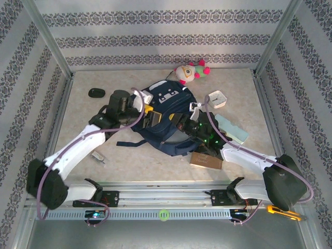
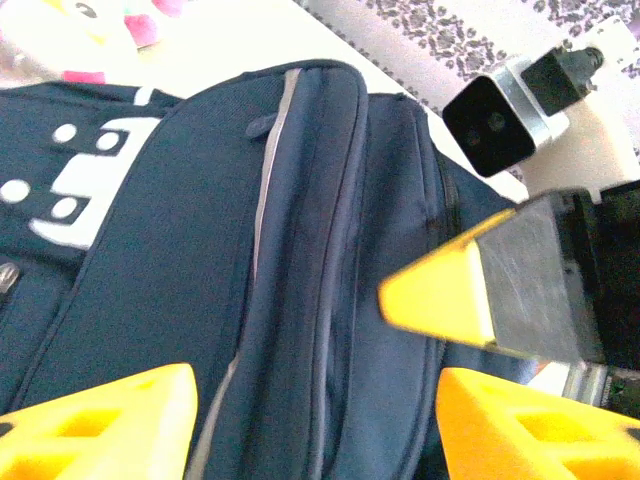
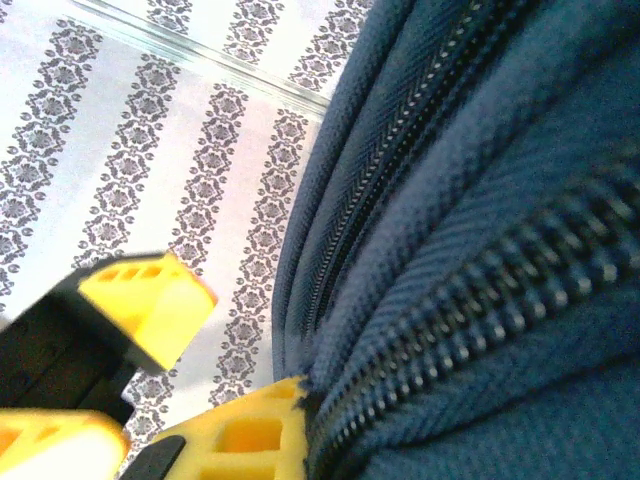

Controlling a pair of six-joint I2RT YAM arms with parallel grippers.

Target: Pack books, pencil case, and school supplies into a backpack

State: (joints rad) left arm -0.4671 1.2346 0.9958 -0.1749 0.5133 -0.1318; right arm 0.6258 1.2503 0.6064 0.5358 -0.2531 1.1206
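Note:
The navy backpack [image 1: 167, 120] lies in the middle of the table with white patches on its upper pocket. My left gripper [image 1: 147, 113] hovers open over its left side, yellow fingers apart above the blue fabric [image 2: 300, 300]. From the right, my right gripper [image 1: 182, 121] is shut on a fold of the backpack [image 3: 480, 200] beside a zipper; one yellow finger [image 3: 240, 435] shows, the other is hidden by fabric. The brown book [image 1: 206, 160] lies near the front right. Farther right rests the mint pencil case [image 1: 232, 128]. The school supplies are out of view.
A plush toy [image 1: 189, 72] sits behind the backpack and a square white clock [image 1: 217, 98] to its right. A black oval object [image 1: 96, 93] lies back left, a small grey item [image 1: 98, 157] front left. An orange knife [image 1: 282, 211] lies on the front rail.

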